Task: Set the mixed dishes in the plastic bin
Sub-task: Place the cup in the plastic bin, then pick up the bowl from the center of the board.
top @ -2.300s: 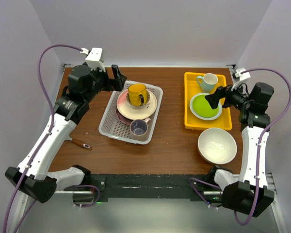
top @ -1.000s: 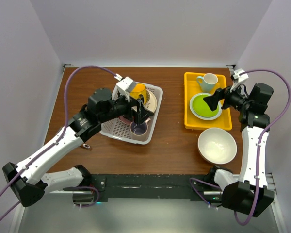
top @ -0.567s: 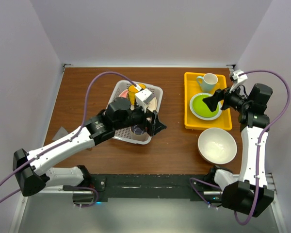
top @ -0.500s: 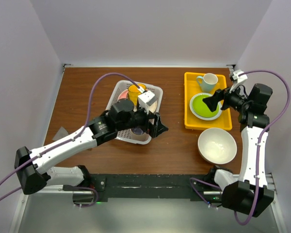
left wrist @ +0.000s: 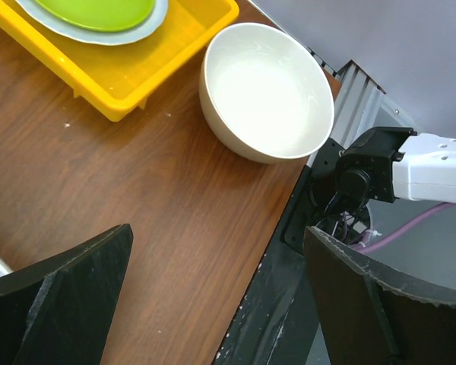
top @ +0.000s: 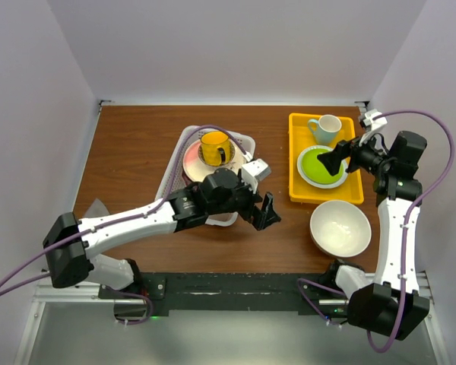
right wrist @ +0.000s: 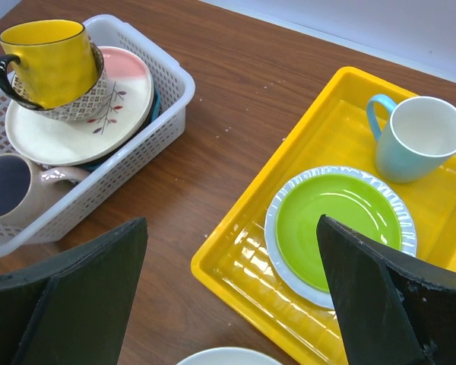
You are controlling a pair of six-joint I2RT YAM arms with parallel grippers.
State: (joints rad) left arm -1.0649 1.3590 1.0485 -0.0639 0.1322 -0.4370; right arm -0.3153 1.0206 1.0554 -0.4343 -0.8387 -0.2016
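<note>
Left claw (top: 267, 214) is out over bare tabletop (top: 129, 144) in the middle of the overhead frame, jaws spread as wide as they go and nothing between them. The large cream bowl (top: 340, 227) sits to its lower right, near but clearly apart, standing upright on the wood just below the yellow tray (top: 296, 122). From the left wrist view the two dark fingers (left wrist: 68, 296) frame the bottom corners and the bowl fills the upper centre, beyond the tips, with open wood between. Behind that arm, left of centre, is the plastic bin (right wrist: 121, 171), already loaded: a pink-and-cream plate (right wrist: 99, 129) on top of the stack, a small patterned bowl (right wrist: 80, 106) on it, and the yellow mug (top: 215, 147) sitting upright in that bowl. A beige mug (right wrist: 7, 190) lies in the near end of the bin; the overhead view has the arm across it. Over on the right side of the frame, the right claw (top: 333, 161) hangs above the tray, also gaping wide and holding nothing. Below it, a green plate (right wrist: 330, 217) lies in the tray, and a blue mug (right wrist: 414, 137) stands at the tray's top end. Neither claw touches any dish.
</note>
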